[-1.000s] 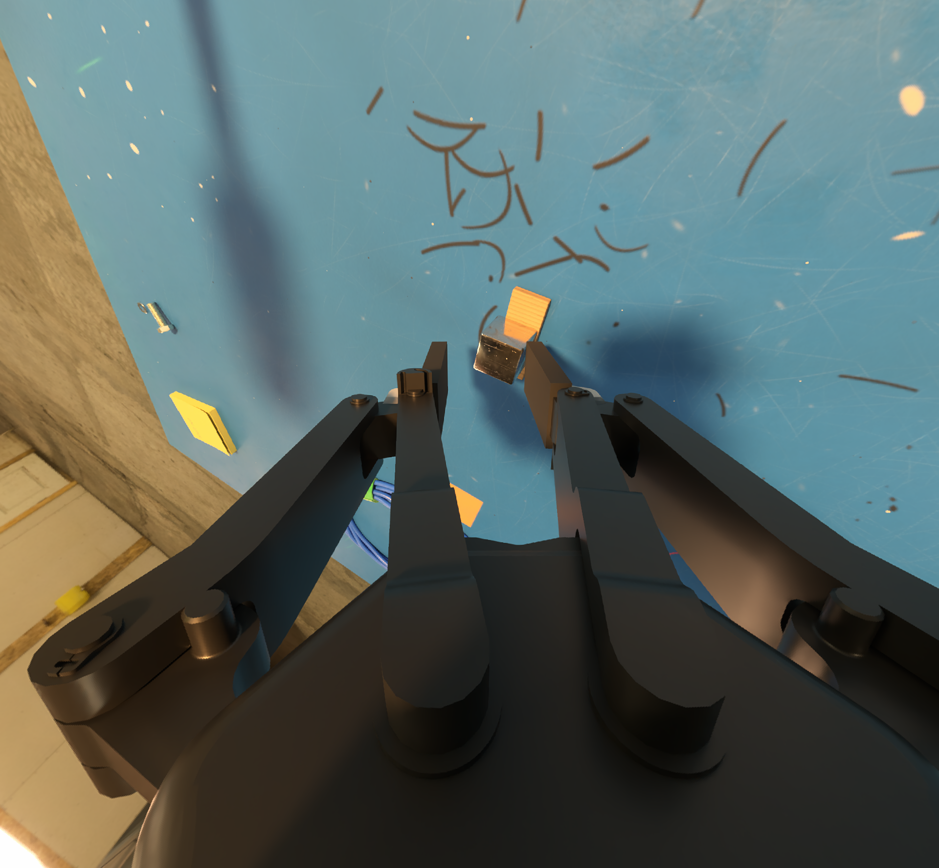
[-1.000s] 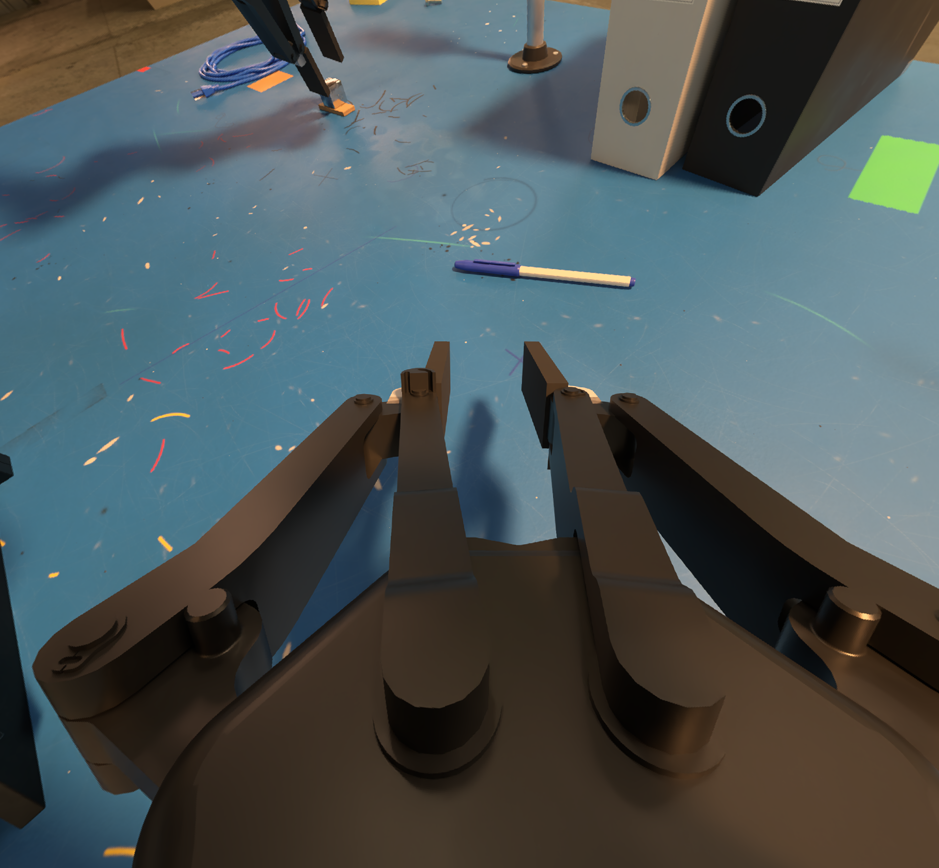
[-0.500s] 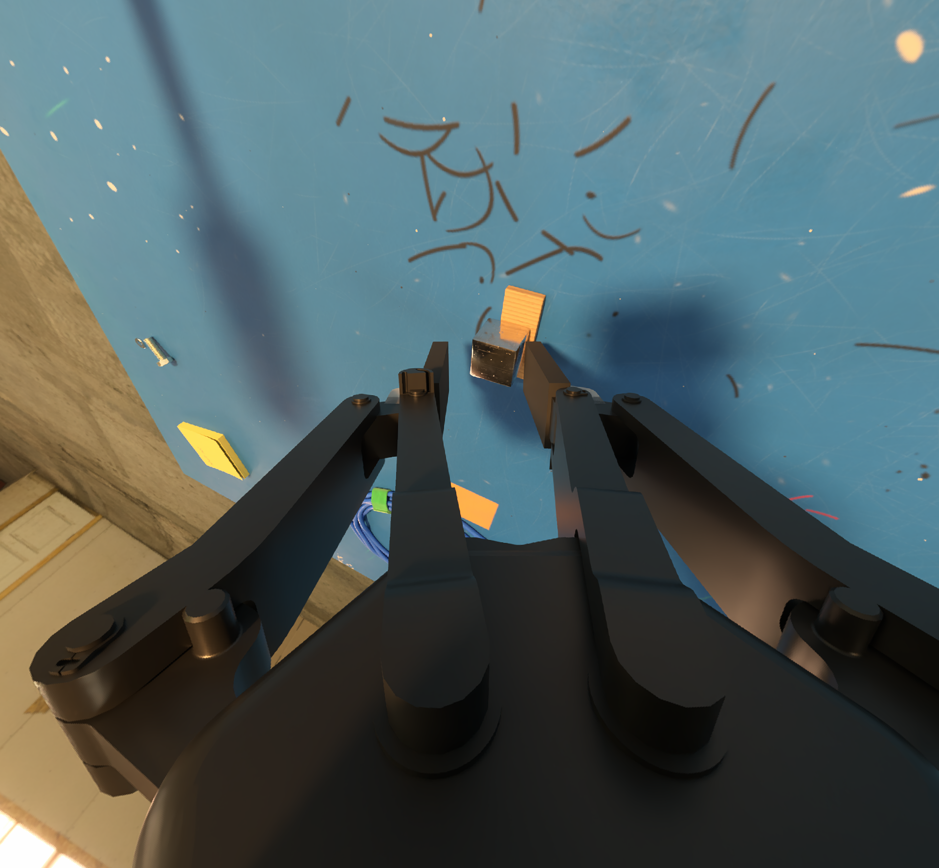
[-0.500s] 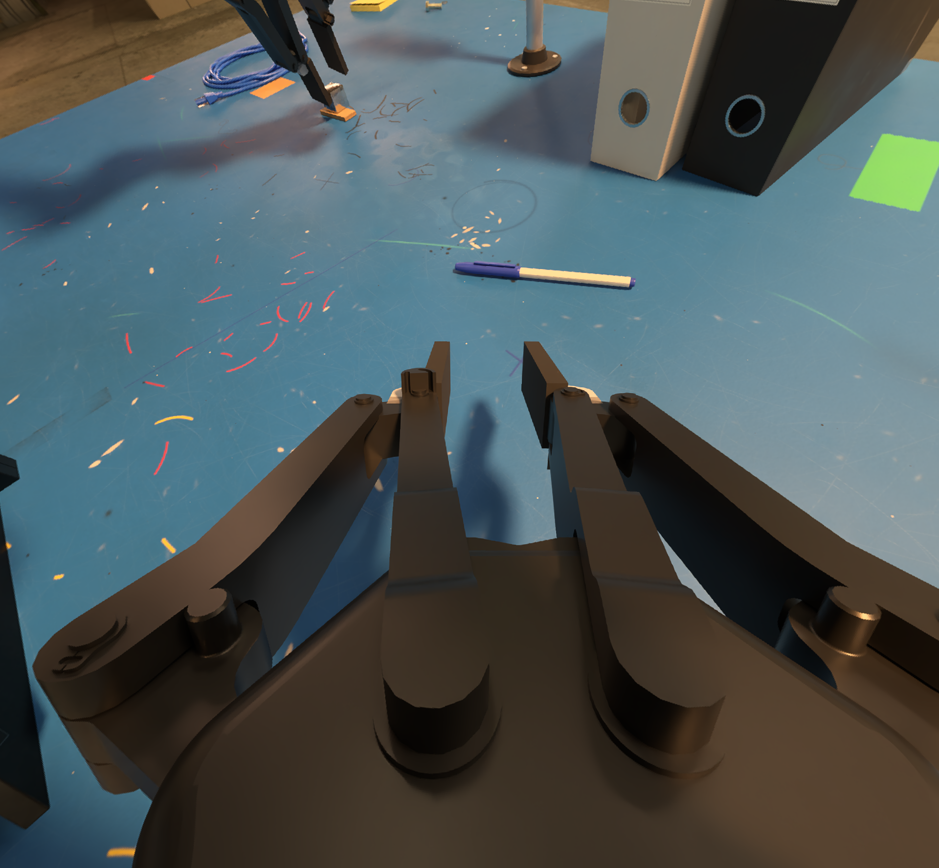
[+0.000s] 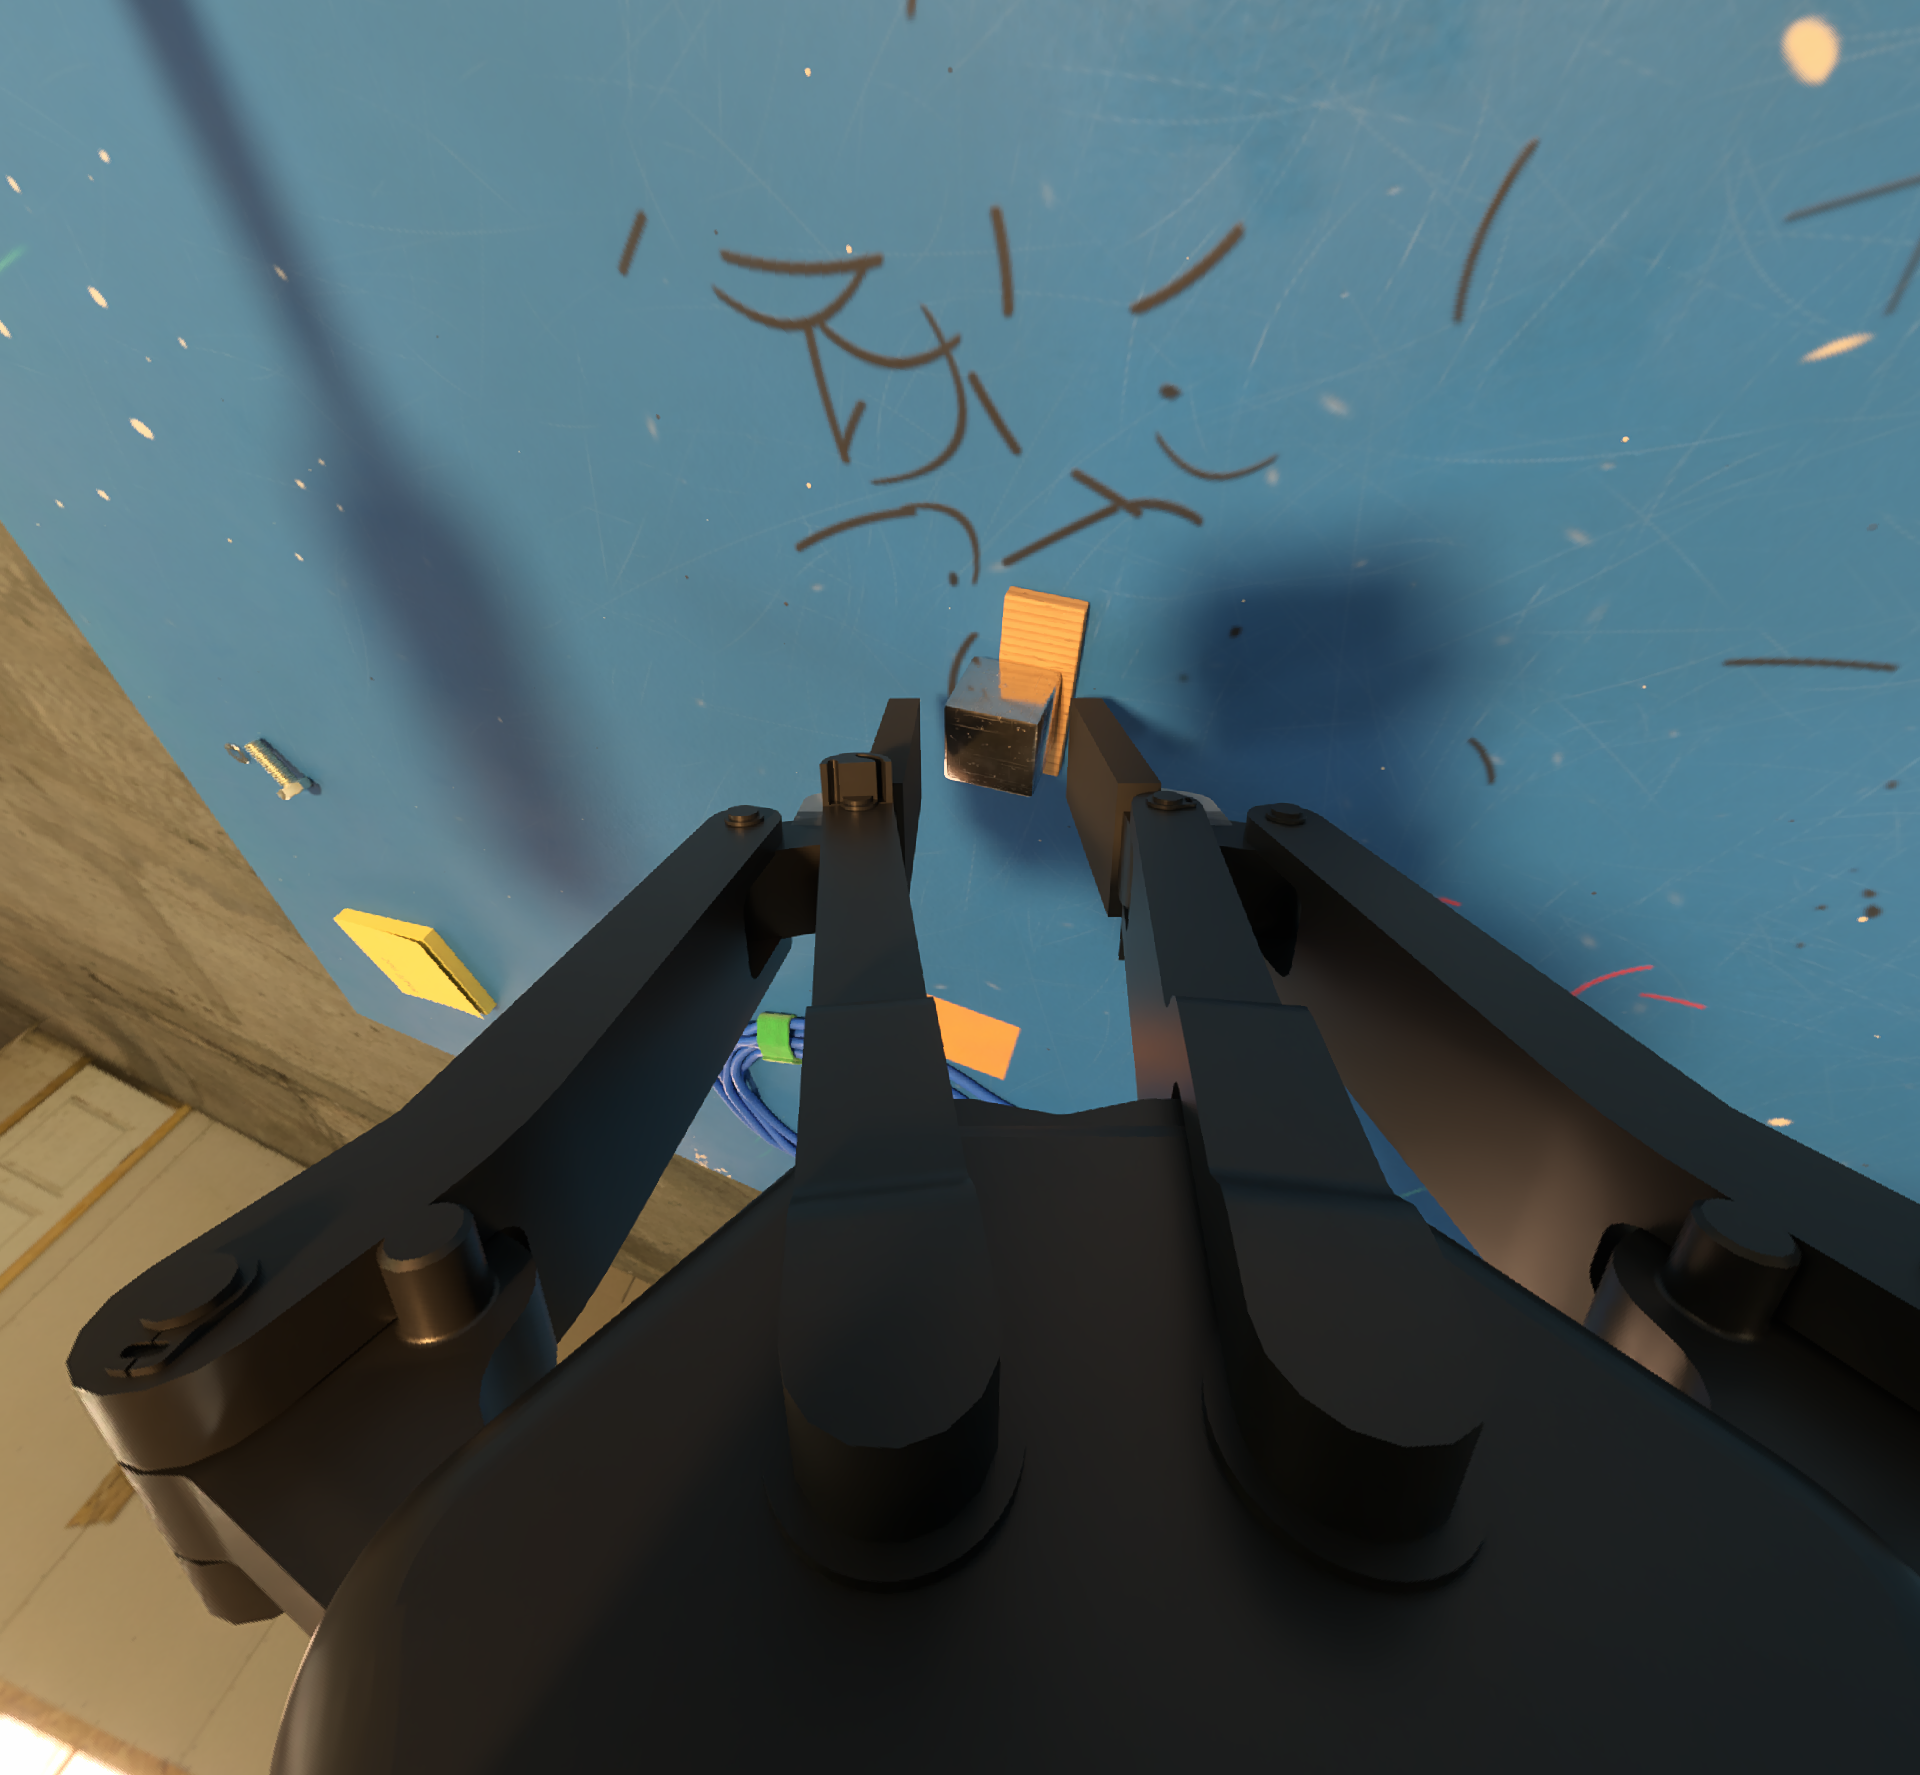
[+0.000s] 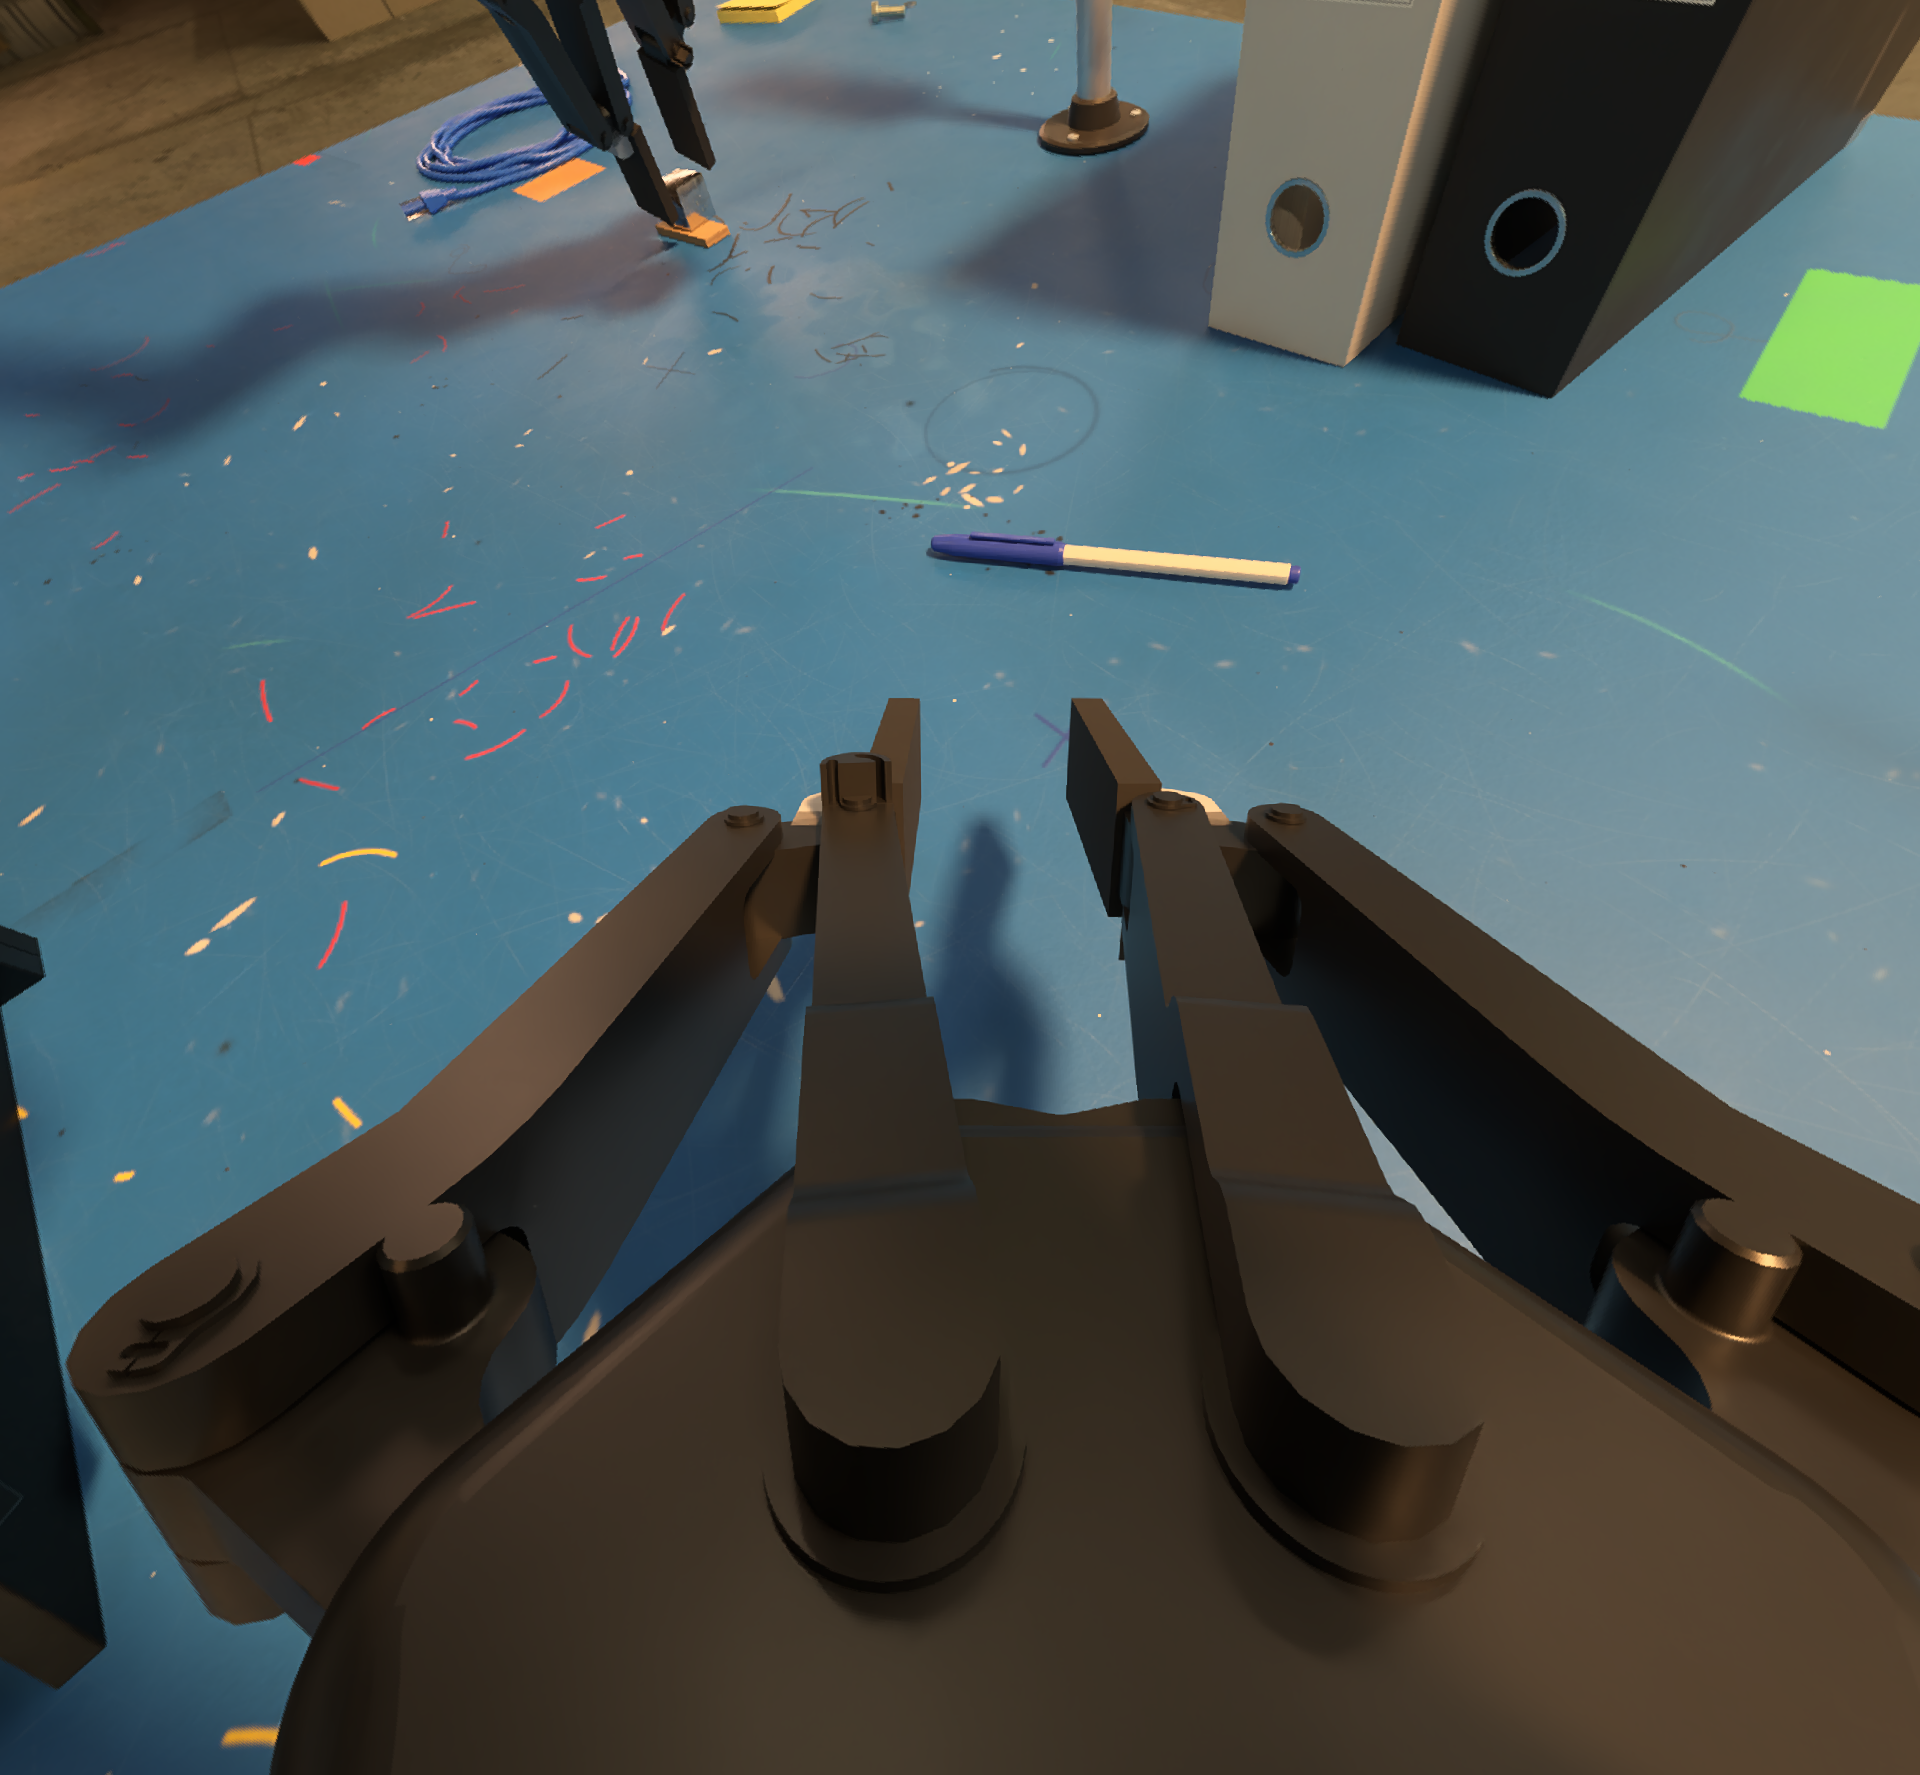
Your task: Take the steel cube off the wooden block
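Note:
The steel cube (image 5: 992,733) sits on the flat wooden block (image 5: 1042,634) on the blue table. My left gripper (image 5: 994,723) is open, with one finger on each side of the cube and a small gap at the left finger. From the right wrist view, the left gripper (image 6: 681,182) stands over the cube (image 6: 691,190) and the block (image 6: 694,231) at the far left. My right gripper (image 6: 994,723) is open and empty above the table, far from them.
A blue cable coil (image 6: 509,141), an orange patch (image 6: 559,179), a yellow pad (image 6: 769,0) and a bolt (image 6: 888,11) lie near the far table edge. A pole base (image 6: 1091,120), a grey binder (image 6: 1320,167), a black binder (image 6: 1579,167) and a pen (image 6: 1112,564) stand farther right.
The left gripper has swung more upright while its fingertips stayed around the cube. The cube and block have not moved. The right gripper has not moved.

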Available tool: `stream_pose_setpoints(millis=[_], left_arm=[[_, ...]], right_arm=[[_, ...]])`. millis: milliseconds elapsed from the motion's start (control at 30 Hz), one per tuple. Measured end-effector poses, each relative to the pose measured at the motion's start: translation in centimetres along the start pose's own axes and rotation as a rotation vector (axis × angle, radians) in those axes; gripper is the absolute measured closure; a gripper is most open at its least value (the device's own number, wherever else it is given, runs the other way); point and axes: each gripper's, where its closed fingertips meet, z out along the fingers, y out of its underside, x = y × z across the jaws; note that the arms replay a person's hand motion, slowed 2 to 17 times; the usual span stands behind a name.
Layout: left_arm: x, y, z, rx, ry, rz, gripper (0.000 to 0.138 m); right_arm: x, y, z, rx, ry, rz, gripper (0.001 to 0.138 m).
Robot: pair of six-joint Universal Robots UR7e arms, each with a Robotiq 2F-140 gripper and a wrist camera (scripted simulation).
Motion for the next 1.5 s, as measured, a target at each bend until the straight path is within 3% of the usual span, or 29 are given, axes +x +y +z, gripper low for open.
stream_pose_setpoints(millis=[533,967,1500], left_arm=[[0.3,-0.1,0.4,-0.016,0.025,0.037,0.11],[0.1,-0.2,0.5,-0.04,0.007,0.064,0.11],[-0.2,-0.6,-0.7,0.022,-0.032,0.004,0.11]], right_arm=[[0.1,0.0,0.0,0.004,-0.002,0.006,0.101],[0.1,0.0,0.0,0.003,-0.004,0.007,0.101],[0.1,-0.1,-0.1,0.006,-0.003,0.007,0.101]])
